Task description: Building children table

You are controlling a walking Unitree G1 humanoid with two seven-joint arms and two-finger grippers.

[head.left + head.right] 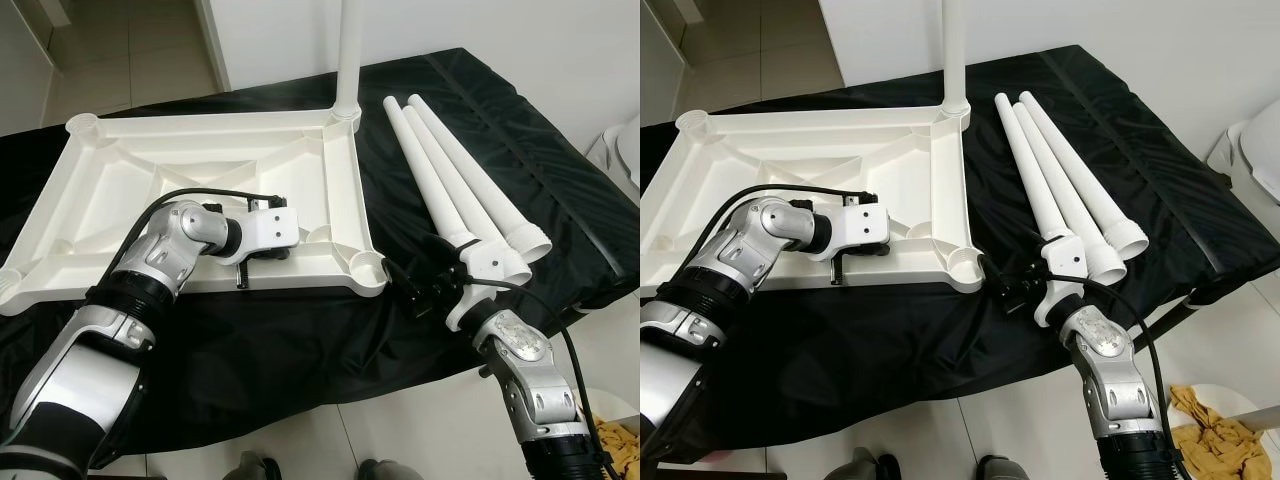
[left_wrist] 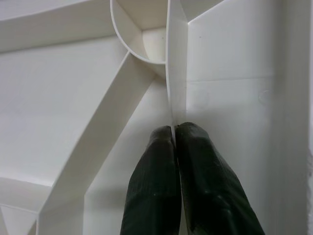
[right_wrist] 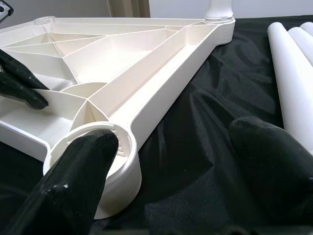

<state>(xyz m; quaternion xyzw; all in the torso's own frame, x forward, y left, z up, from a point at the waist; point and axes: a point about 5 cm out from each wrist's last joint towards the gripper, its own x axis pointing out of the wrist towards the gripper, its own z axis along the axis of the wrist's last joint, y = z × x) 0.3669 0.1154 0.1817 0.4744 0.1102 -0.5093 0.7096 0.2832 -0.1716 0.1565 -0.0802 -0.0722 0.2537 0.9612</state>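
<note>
Left eye view: white table panel [image 1: 120, 170] lies upside down on black cloth [image 1: 300, 340], one leg [image 1: 349, 60] upright in its far corner socket. L gripper [image 2: 174, 132] over panel's near edge, fingers pinching a thin rib [image 2: 172, 73]. R gripper [image 3: 171, 161], fingers spread, at panel's near corner socket [image 3: 93, 142]. Three loose legs [image 1: 450, 180] beside panel.

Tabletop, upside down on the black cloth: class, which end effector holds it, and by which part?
The left end effector pinches a thin inner rib of the tabletop, near the corner socket. The right end effector is open, holding nothing.
</note>
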